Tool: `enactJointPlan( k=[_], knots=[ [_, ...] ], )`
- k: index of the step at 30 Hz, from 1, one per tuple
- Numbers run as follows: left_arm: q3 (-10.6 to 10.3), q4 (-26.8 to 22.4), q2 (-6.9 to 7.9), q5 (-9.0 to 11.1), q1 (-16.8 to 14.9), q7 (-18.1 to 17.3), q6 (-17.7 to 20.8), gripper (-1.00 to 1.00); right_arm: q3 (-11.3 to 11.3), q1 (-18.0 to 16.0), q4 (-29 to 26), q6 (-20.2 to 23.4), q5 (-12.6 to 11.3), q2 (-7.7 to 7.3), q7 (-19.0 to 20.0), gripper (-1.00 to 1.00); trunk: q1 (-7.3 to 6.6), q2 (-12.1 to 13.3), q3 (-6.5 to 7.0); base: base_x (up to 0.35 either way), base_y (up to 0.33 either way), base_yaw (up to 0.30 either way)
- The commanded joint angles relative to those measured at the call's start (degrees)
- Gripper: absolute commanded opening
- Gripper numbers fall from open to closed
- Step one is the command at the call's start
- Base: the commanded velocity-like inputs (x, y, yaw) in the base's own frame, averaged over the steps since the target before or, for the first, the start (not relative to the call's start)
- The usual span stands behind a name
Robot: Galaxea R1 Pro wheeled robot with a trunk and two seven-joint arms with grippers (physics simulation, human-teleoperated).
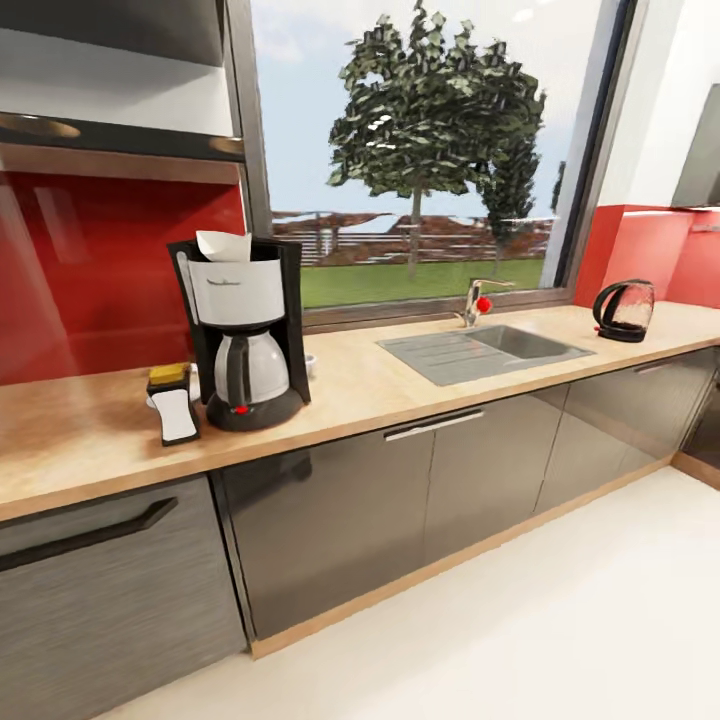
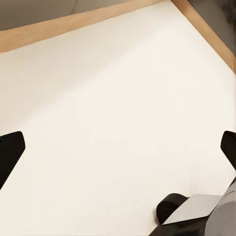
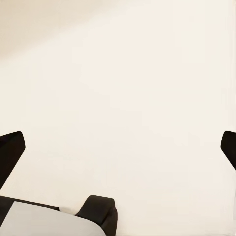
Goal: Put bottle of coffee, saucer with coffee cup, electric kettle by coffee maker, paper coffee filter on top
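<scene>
the black drip coffee maker with a white front panel and a grey carafe (image 1: 243, 335) stood on the long light-wood tabletop (image 1: 400, 385), at about nine o'clock in the head view, so that part of the task looked settled. a white folded paper coffee filter (image 1: 224, 245) sat on top of the machine, which i judged as done too. touching or just beside the machine at its eight o'clock stood a small dark bottle with a yellow cap and a white label (image 1: 173, 402), most likely the bottle of coffee already brought to the counter. a small white rim (image 1: 311, 362) peeked out from behind the machine at its three o'clock; it may have been the cup or saucer, but it was too hidden to tell. the black electric kettle with a clear body (image 1: 625, 310) stood well apart, at about three o'clock in the view, beyond the grey steel sink (image 1: 485, 350) and its tap with a red knob (image 1: 480, 300), so moving it beside the machine seemed the main step left. the left gripper (image 2: 118, 147) was spread wide over the pale cream floor (image 2: 108, 98), holding nothing, and the right gripper (image 3: 118, 147) was likewise wide and empty above the same floor.
</scene>
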Motion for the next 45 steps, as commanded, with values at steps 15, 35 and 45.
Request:
enactJointPlan(
  k=[15,35,45],
  knots=[
    [-0.56,-0.01,-0.06,0.47,-0.01,1.64,-0.22,1.0,-0.41,-0.07,-0.04,-0.34,0.61,0.03,0.11,1.0,0.0,-0.03,-0.06,0.162,-0.125,-0.105],
    [-0.57,-0.05,-0.06,0.47,-0.01,1.92,-0.19,1.0,-0.43,-0.07,-0.04,-0.39,0.61,0.05,0.09,1.0,0.0,-0.03,-0.06,0.102,-0.08,-0.225],
    [-0.57,-0.08,-0.06,0.47,-0.01,1.92,-0.18,1.0,-0.4,-0.07,-0.04,-0.4,0.61,0.09,0.09,1.0,0.0,-0.03,-0.06,0.164,-0.13,-0.133]
  ],
)
